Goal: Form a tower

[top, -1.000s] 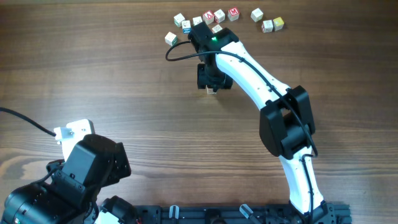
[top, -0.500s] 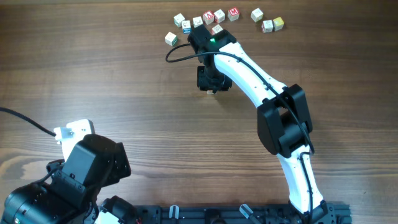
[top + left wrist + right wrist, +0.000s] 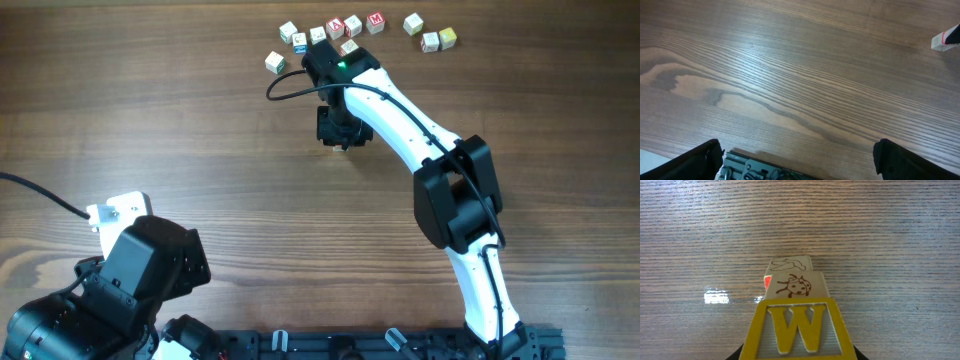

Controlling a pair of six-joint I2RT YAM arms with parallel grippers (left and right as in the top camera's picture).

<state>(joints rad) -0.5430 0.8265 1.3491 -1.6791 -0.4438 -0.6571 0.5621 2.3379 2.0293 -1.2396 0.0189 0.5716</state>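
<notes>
Over the tower (image 3: 792, 295), right end effector (image 3: 337, 136) shifted.

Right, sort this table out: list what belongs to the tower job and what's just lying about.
Belongs to the job:
- tower, stacked letter cubes, with the yellow W nearest the right wrist camera

Just lying about:
- loose cubes, scattered singly beyond the tower, none stacked

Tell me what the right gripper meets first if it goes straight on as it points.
The yellow W cube, close before the right gripper, atop the tower; below it the ladybug cube. Contact unclear.
</notes>
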